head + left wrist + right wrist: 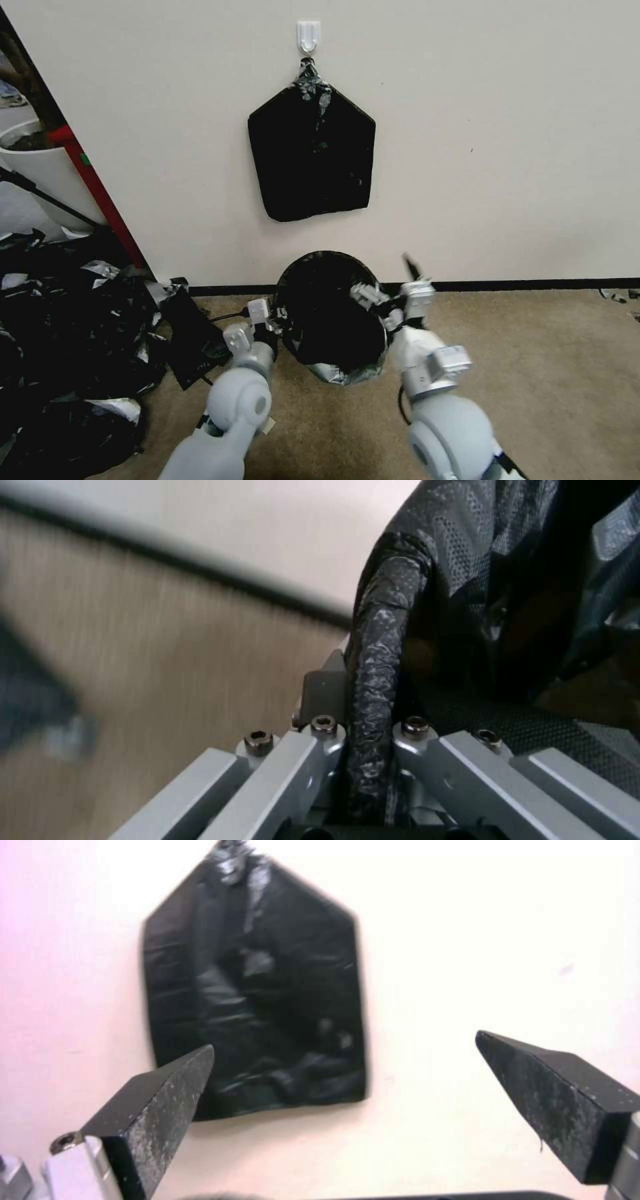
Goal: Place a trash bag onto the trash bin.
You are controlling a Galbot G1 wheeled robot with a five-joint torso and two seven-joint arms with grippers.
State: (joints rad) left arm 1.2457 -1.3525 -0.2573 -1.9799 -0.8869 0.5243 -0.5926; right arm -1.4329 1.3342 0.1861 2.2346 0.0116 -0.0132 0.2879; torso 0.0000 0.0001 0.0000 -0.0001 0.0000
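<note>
Left gripper [373,760] fingers are clamped on thin glossy black plastic trash bag [387,645] rim; right gripper [347,1090] fingers apart. Limp, slippery; best gripped at rim.

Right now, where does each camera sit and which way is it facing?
Head view: from the head, forward and down at wall and carpet; both arms show, left tool and right tool beside the trash bag.
Left wrist view: along its tool at a bag strip clamped there.
Right wrist view: at the wall; open fingertips frame the hanging pack.
Shared: head and right wrist both show that pack.
</note>
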